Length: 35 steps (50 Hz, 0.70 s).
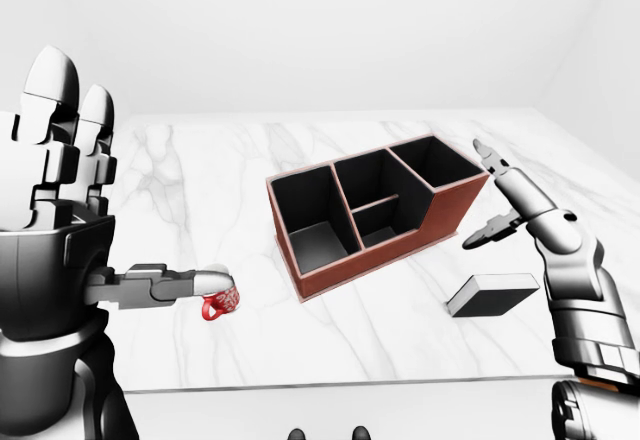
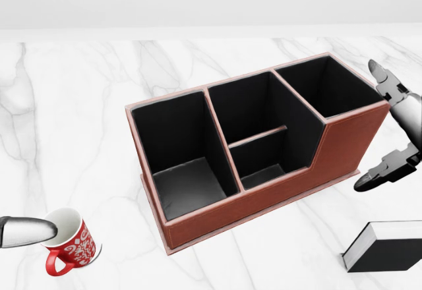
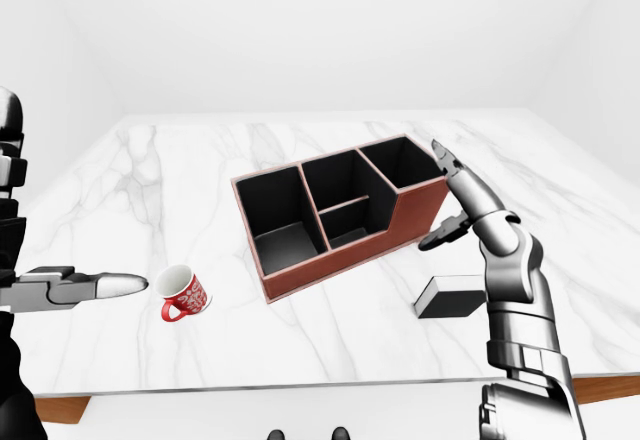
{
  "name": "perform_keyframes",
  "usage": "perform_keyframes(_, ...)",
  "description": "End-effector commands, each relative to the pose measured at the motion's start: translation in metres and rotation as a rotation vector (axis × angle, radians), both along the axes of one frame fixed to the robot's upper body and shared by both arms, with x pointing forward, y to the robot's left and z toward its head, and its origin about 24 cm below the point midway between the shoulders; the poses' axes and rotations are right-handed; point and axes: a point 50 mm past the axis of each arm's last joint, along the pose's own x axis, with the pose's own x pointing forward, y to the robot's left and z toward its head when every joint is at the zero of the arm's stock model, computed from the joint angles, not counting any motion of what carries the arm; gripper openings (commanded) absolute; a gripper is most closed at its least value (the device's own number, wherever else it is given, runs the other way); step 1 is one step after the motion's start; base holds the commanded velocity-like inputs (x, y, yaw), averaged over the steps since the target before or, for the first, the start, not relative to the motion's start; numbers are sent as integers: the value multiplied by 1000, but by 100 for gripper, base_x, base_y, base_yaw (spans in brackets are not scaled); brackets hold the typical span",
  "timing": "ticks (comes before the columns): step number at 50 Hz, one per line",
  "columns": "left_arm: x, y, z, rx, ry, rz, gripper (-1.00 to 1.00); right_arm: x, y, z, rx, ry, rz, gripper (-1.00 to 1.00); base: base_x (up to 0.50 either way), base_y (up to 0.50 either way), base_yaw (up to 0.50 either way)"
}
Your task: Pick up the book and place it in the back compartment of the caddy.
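Observation:
The caddy (image 2: 277, 184) is a reddish-brown box with black compartments, standing in the middle of the head view: one large at the left, two small in the middle, one at the upper right. The book (image 2: 386, 245), black with white page edges, stands on its edge at the bottom right. My right hand (image 2: 382, 128) is open and empty, hovering just right of the caddy's right end and above the book. My left hand (image 1: 130, 210) is open and empty; one finger (image 2: 26, 232) points at the rim of a red mug.
A red-and-white patterned mug (image 2: 69, 242) stands at the bottom left of the head view, below-left of the caddy. Everything rests on a white marble table (image 1: 200, 180), whose near edge (image 1: 330, 388) runs along the bottom of the left-eye view.

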Motion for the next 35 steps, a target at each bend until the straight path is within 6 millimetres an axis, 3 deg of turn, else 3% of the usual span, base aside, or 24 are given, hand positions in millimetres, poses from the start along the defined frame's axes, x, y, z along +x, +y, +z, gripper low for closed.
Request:
perform_keyframes(1, 0, 0, 0, 2, 1, -1, 95, -1, -7, -12, -25, 58, -32, 100, 0, 0, 0)
perform_keyframes(35, 2, -1, -2, 2, 15, -2, 95, -13, -18, -43, -58, 209, -58, 100, 0, 0, 0)
